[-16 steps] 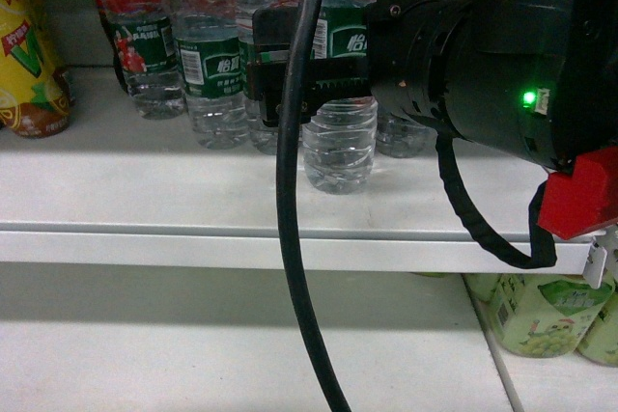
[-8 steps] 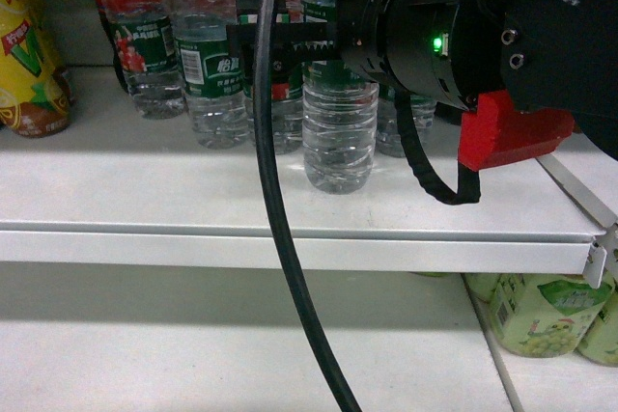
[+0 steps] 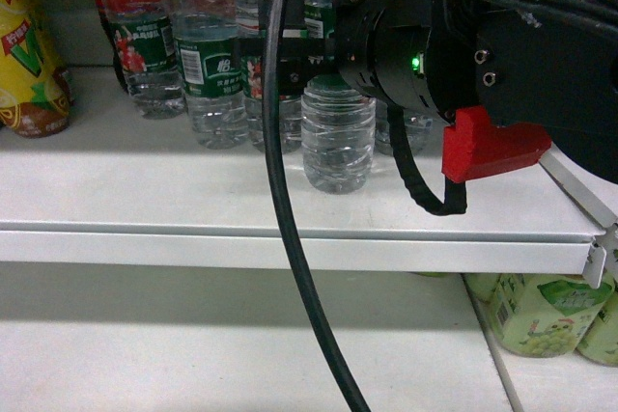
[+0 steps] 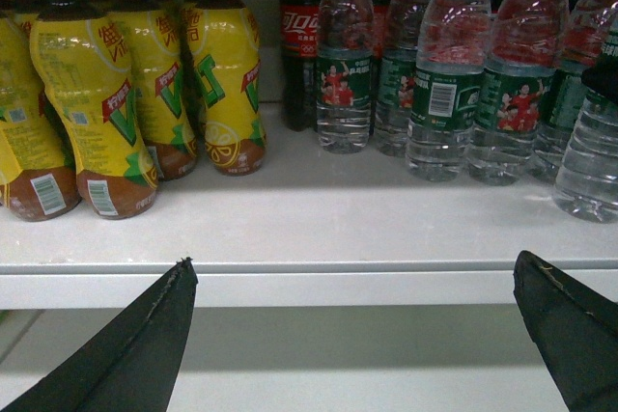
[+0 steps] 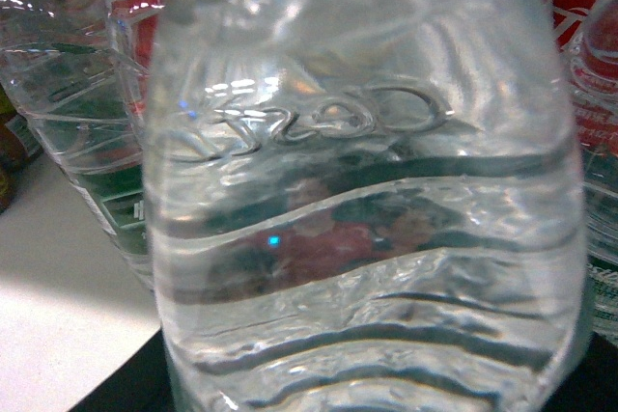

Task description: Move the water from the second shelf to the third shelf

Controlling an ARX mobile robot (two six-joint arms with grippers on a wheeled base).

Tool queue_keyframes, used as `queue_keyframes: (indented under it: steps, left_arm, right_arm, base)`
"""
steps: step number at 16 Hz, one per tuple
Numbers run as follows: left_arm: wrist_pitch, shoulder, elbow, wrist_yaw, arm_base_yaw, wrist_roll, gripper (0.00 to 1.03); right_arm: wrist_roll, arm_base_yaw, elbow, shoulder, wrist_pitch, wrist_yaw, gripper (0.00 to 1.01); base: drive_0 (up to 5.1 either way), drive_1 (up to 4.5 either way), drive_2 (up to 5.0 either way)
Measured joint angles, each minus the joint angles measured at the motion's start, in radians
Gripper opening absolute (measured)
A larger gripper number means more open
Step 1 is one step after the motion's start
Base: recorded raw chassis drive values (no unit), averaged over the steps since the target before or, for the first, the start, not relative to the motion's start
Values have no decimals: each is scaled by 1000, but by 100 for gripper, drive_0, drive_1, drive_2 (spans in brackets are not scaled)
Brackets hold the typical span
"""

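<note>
Clear ribbed water bottle (image 3: pixel 338 137), dark green label, standing at shelf (image 3: pixel 145 190) front, approx 12 o'clock from head cam. Prob. full, so heavyish w/ thin slick walls; best taken at label band. Right gripper (image 3: pixel 301 55) at that band, closure can't tell; left gripper (image 4: pixel 357 335) spread wide, empty.

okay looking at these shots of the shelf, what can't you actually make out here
- Head view: right gripper fingers at the front water bottle hidden by wrist and black cable; grip unclear.
- Right wrist view: bottle fills the frame; only fingertips seen.
- Left wrist view: left gripper open; bottle tops cropped.
</note>
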Motion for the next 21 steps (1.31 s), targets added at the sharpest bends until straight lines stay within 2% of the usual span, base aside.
queue_keyframes:
  steps: [1,3,5,9,11,16,20,21]
  left_arm:
    - [0,0,0,0,0,0,98]
    - [0,0,0,0,0,0,98]
    - [0,0,0,0,0,0,98]
    - [0,0,0,0,0,0,98]
    - [0,0,0,0,0,0,98]
    - [0,0,0,0,0,0,98]
    - [0,0,0,0,0,0,98]
    - [0,0,0,0,0,0,98]
  right_arm:
    - [9,0,1,0,-1,3,64]
    - [17,-1,1,0,2,3,53]
    - [22,0,1,-3,3,2,46]
    - [32,0,-50,-53,-5,-25,44]
    - [43,0,-104,-102,-11,-32,43]
    - [35,-3,-287,-289,-59,-39,43]
    - [6,-48,-424,-466,-105,-31,43]
    - [-6,-89,-479,-564,-135,-23,43]
  base:
    - [0,0,0]
    - [0,0,0]
    - [0,0,0]
    - [0,0,0]
    - [0,0,0]
    - [0,0,0]
    - [0,0,0]
    - [0,0,0]
